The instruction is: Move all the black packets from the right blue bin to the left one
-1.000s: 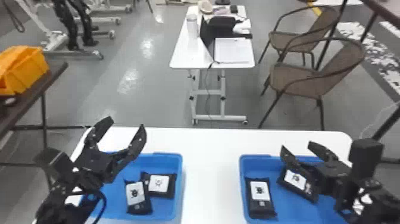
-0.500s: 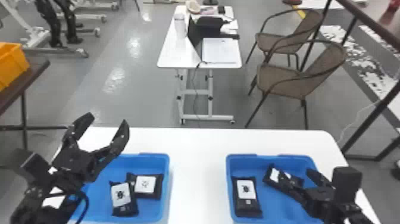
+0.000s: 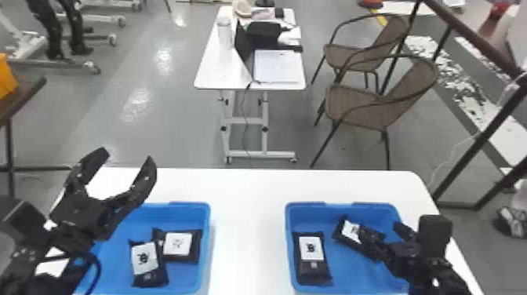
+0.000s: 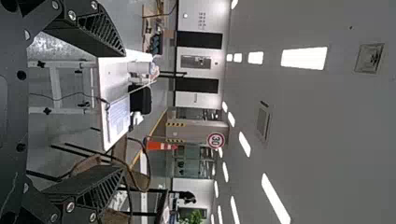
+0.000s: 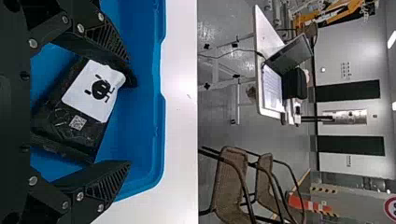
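Right gripper [image 5: 127, 111] wide, a black packet [image 5: 84, 123] between my fingers [image 5: 93, 179], unclamped, in the right bin [image 3: 313, 215]; second packet [image 3: 312, 261] near it. Two packets [image 3: 145, 261] in the left bin [image 3: 188, 213], my left gripper [image 3: 126, 155] spread nearby. Judged half done, two left. Packets: flattish, black, white label [image 5: 88, 93] with dark figure [image 5: 100, 88].

At the tabletop's [image 3: 247, 235] left edge, the left arm [image 3: 62, 235] is black, with a black cable [image 3: 98, 270] looped beside it; by the right edge, the right arm [image 3: 439, 274] is black too, bearing a stubby block [image 3: 435, 231]. The left gripper [image 3: 126, 155] and right gripper [image 3: 379, 232] have black, wedge-shaped fingers [image 5: 109, 182], slanting ribs and round silvery screws [image 4: 72, 15]
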